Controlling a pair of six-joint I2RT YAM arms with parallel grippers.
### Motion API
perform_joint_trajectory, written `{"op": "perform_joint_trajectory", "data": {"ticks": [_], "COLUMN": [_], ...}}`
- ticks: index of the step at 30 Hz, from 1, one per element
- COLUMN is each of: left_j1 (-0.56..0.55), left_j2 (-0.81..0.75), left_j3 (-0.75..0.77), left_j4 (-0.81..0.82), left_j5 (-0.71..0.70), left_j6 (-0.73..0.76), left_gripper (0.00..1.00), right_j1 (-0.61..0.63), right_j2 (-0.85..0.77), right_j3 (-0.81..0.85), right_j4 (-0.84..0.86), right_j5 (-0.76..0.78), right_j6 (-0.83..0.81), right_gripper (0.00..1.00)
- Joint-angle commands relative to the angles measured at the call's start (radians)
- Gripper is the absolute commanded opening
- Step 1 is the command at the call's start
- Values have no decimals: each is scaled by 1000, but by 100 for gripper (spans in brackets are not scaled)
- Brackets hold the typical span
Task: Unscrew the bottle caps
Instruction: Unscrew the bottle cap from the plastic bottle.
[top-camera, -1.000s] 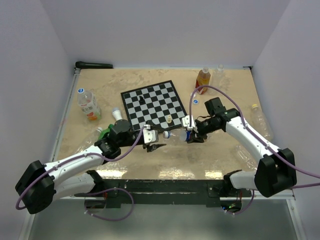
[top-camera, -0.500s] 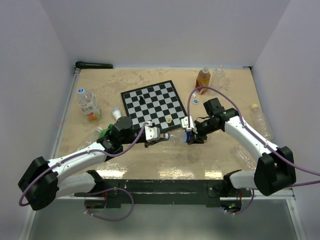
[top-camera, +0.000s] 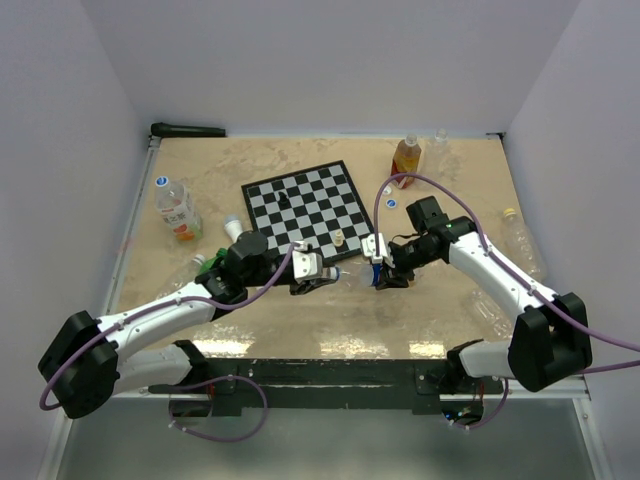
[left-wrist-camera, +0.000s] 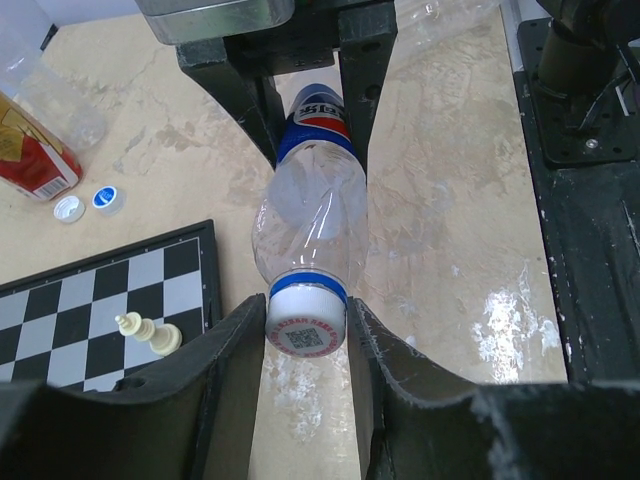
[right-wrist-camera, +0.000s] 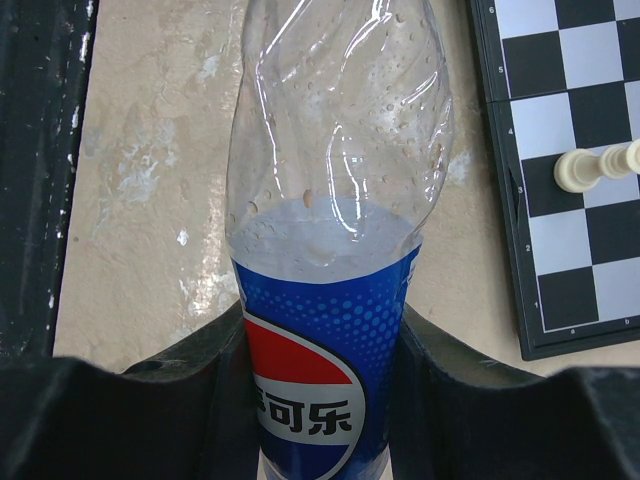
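1. Top view: the beige, marbled table (top-camera: 450, 310) carries a flat chessboard (top-camera: 310, 205) of black and white squares. In front of the board both arms meet over a clear plastic bottle (top-camera: 352, 270) that is held tilted between them. The left gripper (top-camera: 320, 272) is at its neck end and the right gripper (top-camera: 380, 270) is at its body. From this height I cannot tell how either pair of jaws stands.

2. Left wrist view: the white cap (left-wrist-camera: 307, 322) is round, with red print on its flat top. It sits screwed on the bottle's neck, just above a thin blue ring. The two black fingers (left-wrist-camera: 235, 380) of the left gripper are on both sides of the cap, and these jaws are still closing on it. The bottle wall is thin, transparent and dented. Its far end has a glossy blue label (left-wrist-camera: 318, 125), clamped by the right gripper. Two loose caps (left-wrist-camera: 88, 203), one white and one blue, lie on the table near a red-labelled bottle (left-wrist-camera: 35, 155). One cream chess piece is at the board's edge.

3. Right wrist view: the right jaws are closed on the bottle's blue label, and both dark pads (right-wrist-camera: 205, 355) press against it. Above the label the clear wall shows moulded waves and small droplets.
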Motion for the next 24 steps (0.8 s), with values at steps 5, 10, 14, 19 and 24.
{"op": "perform_joint_trajectory", "data": {"ticks": [5,10,14,19,24], "left_j1": [0,2,6,6,6], "left_j2": [11,20,25,38,-6], "left_j3": [54,74,95,134,103], "left_j4": [-32,-49,-38,-53,-66], "left_j5": [41,44,31,-11,-109], "left_j6": [30,4,-134,-445,-718], "left_gripper": [25,0,0,0,0], "right_j1": [6,4,6,6,6], "right_j2": [-9,-9,-10,-9,-4], "right_j3": [30,30,29,29,29], "right_j4": [6,6,6,7,9], "right_j5": [-30,-30,-29,-27,-27], "right_j6": [-13,-13,-13,-11,-11], "right_gripper": [0,0,0,0,0]}}
